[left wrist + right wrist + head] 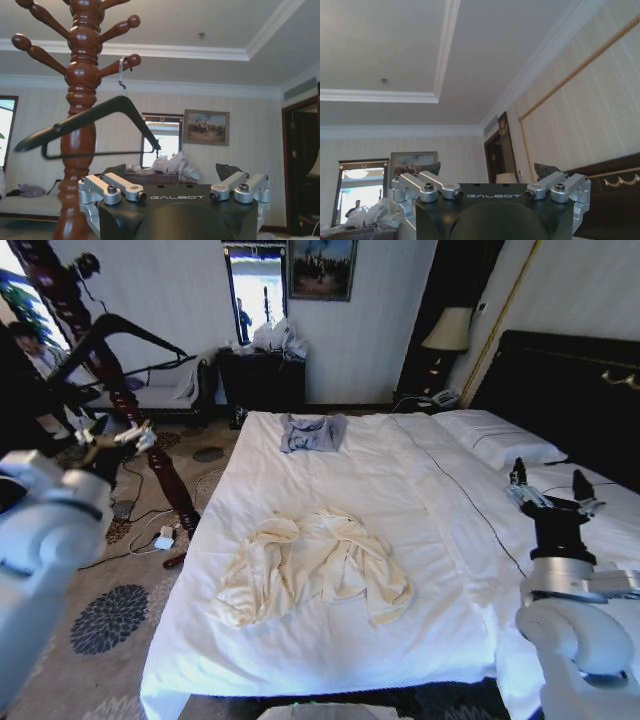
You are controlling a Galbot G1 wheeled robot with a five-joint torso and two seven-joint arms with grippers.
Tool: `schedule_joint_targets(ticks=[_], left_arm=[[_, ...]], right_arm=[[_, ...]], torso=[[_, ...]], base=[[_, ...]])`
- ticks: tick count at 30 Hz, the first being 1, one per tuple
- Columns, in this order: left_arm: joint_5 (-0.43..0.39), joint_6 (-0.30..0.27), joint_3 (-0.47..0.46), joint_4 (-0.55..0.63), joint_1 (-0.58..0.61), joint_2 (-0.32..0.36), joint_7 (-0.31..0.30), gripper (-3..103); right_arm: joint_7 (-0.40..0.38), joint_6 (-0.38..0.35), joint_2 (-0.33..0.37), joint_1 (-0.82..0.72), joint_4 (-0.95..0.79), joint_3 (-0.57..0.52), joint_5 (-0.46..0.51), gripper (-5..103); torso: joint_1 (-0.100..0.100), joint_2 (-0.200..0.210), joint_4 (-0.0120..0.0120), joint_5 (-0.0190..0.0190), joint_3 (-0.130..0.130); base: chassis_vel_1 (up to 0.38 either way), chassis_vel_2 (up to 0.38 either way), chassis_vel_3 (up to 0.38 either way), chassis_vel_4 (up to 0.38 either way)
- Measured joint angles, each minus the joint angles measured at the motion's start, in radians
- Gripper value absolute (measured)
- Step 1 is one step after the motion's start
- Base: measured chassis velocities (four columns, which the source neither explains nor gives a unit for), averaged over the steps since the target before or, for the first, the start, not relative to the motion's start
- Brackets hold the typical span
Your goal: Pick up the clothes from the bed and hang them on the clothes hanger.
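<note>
The cream clothes lie crumpled on the near middle of the white bed. The black clothes hanger hangs by its silver hook from a peg of the reddish-brown pole stand. In the head view the hanger and stand are left of the bed. My left gripper is raised at the stand, just below the hanger, open and empty; in the head view it is beside the pole. My right gripper is held up over the bed's right side, open and empty.
A folded grey-blue garment lies at the far end of the bed. White pillows and the black headboard are on the right. A dark dresser stands against the far wall. Cables and small items litter the carpet by the stand's foot.
</note>
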State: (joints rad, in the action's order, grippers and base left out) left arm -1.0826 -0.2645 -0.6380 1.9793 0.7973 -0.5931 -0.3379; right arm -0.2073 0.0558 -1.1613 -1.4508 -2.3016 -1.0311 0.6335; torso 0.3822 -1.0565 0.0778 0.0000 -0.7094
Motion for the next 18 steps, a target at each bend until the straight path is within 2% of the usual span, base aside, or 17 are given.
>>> schedule_joint_targets(ticks=[3,4,5,7,8,11,12,14,16,17,18], left_arm=[[-0.059,-0.001,0.138,-0.117,-0.194,0.014,0.018,100],[-0.059,-0.001,0.138,-0.117,-0.194,0.014,0.018,100],[-0.077,-0.004,0.196,-0.163,-0.282,0.014,0.022,100],[-0.091,-0.018,0.261,-0.223,-0.408,0.01,0.025,100],[-0.091,-0.018,0.261,-0.223,-0.408,0.01,0.025,100],[-0.13,-0.073,0.364,-0.34,-0.624,-0.005,0.03,100],[-0.13,-0.073,0.364,-0.34,-0.624,-0.005,0.03,100],[-0.15,-0.102,0.423,-0.402,-0.725,-0.015,0.034,100],[-0.153,-0.155,0.466,-0.445,-0.815,-0.022,0.03,100],[-0.153,-0.155,0.466,-0.445,-0.815,-0.022,0.03,100],[-0.153,-0.202,0.48,-0.466,-0.856,-0.023,0.019,100]], right_arm=[[-0.003,0.0,-0.012,0.005,0.01,0.005,-0.003,100],[-0.003,0.0,-0.012,0.005,0.01,0.005,-0.003,100],[-0.003,0.0,-0.019,0.007,0.016,0.012,-0.009,100],[-0.003,0.001,-0.027,0.011,0.024,0.02,-0.017,100],[-0.003,0.001,-0.027,0.011,0.024,0.02,-0.017,100],[-0.003,0.002,-0.032,0.022,0.044,0.034,-0.029,100],[-0.003,0.002,-0.032,0.022,0.044,0.034,-0.029,100],[-0.004,0.003,-0.034,0.029,0.055,0.039,-0.038,100],[-0.006,0.003,-0.041,0.032,0.059,0.044,-0.043,100],[-0.006,0.003,-0.041,0.032,0.059,0.044,-0.043,100],[-0.006,0.003,-0.046,0.032,0.06,0.046,-0.046,100]], torso=[[0.0,0.0,-0.0003,-0.0002,0.0],[0.0,0.0,-0.0003,-0.0002,0.0],[0.0,0.0,-0.0002,-0.0011,0.0],[0.0,0.0,0.0001,0.0004,0.0],[0.0,0.0,0.0001,0.0004,0.0],[0.0,0.0,0.0,0.0001,0.0],[0.0,0.0,0.0,0.0001,0.0],[0.0,0.0,-0.0006,-0.0003,0.0],[0.0,0.0,0.0002,0.0,0.0],[0.0,0.0,0.0002,0.0,0.0],[0.0,0.0,0.0004,0.0006,0.0]], base=[[0.0,0.0,0.0,0.0],[0.0,0.0,0.0,0.0],[0.0,0.0,0.0,0.0],[0.0,0.0,0.0,0.0],[0.0,0.0,0.0,0.0],[0.0,0.0,0.0,0.0],[0.0,0.0,0.0,0.0],[0.0,0.0,0.0,0.0],[0.0,0.0,0.0,0.0],[0.0,0.0,0.0,0.0],[0.0,0.0,0.0,0.0]])
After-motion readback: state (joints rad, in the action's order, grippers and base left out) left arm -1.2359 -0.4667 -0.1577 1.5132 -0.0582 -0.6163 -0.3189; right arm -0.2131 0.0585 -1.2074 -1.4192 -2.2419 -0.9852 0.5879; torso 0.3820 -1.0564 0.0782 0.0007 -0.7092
